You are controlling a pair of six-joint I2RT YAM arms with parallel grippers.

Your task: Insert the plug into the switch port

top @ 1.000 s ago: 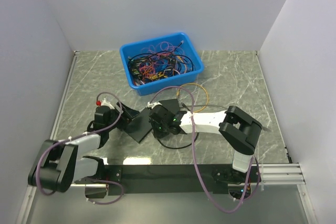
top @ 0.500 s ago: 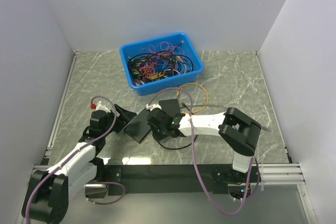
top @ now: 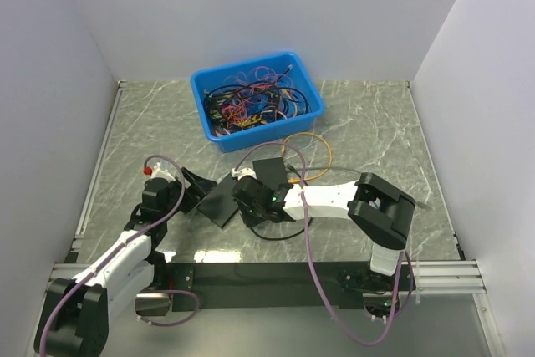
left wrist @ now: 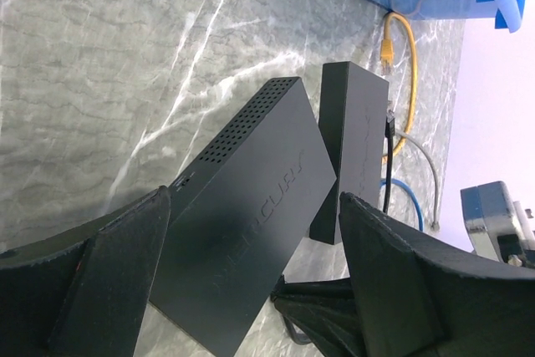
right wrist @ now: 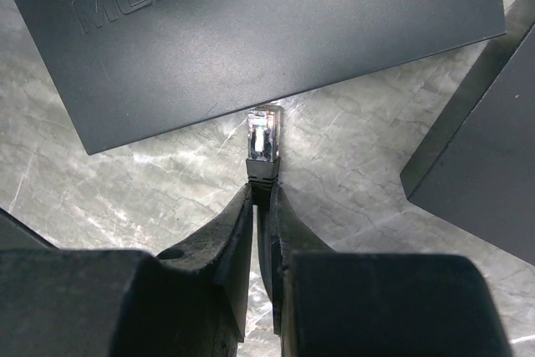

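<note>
Right gripper [right wrist: 259,194]: jaws almost closed, pinching the black boot at the back of the plug; only a thin slit shows between the fingers.
Plug [right wrist: 264,135]: sticks straight out ahead of the right fingertips, clear connector end leading, in line with the fingers.
Plug tip: reaches the near edge of the switch; whether it has entered a port cannot be told, as the port face is hidden from the wrist view.
Switch [right wrist: 251,31]: flat black box lying directly ahead of the right gripper, lettered top facing up, its edge running across the plug's line.
Left gripper [left wrist: 255,198]: jaws spread wide, gripping nothing.
Switch relative to left gripper: its near end lies between the two spread fingers; contact with either finger cannot be told.
Second black box [left wrist: 355,148]: ahead and to the right of the left fingers, just beside the switch.
Loose cables: yellow cable [left wrist: 401,48], white cable [left wrist: 422,156] and blue cable [left wrist: 410,194] lie past the second box.
Blue bin [top: 256,98]: well beyond both grippers, full of tangled cables.
Table [top: 376,123]: grey marbled top under everything.
</note>
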